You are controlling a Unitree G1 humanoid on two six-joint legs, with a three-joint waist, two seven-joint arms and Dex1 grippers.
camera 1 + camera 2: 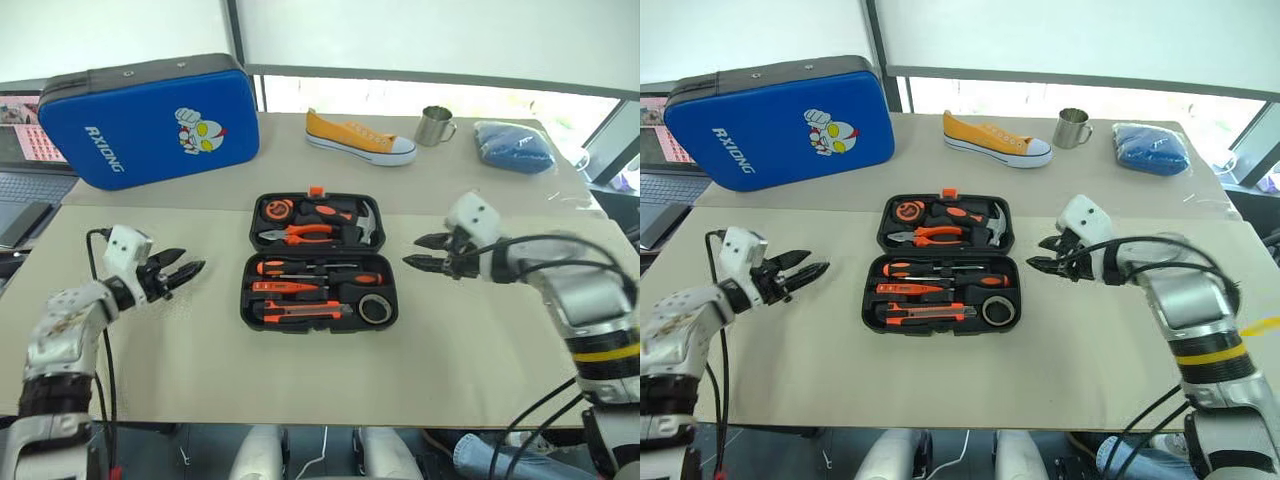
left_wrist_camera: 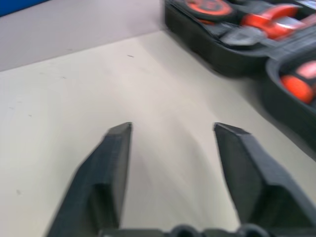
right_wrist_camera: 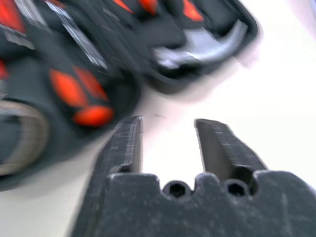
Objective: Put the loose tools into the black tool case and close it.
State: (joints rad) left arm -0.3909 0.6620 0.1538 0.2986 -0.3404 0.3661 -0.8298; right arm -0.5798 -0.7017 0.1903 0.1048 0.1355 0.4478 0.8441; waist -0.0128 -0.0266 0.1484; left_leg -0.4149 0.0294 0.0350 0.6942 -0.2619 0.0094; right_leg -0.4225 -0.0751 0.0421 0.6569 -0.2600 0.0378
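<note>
The black tool case (image 1: 393,292) lies open at the table's middle, lid half to the far side. In its near half sit two orange-and-black screwdrivers (image 1: 288,267), a slim orange tester (image 1: 284,287), a utility knife (image 1: 300,311) and a dark tape roll (image 1: 376,309). Pliers (image 1: 305,233), a hammer (image 1: 365,225) and a tape measure (image 1: 275,210) fill the far half. My left gripper (image 1: 192,262) hovers left of the case, open and empty, pointing toward it (image 2: 173,128). My right gripper (image 1: 412,251) hovers just right of the case, open and empty (image 3: 168,121).
A large blue cartoon-printed case (image 1: 150,120) stands at the back left. A yellow shoe (image 1: 358,138), a metal mug (image 1: 434,125) and a blue cloth bundle (image 1: 512,146) line the far side. A laptop (image 1: 25,175) sits off the left edge.
</note>
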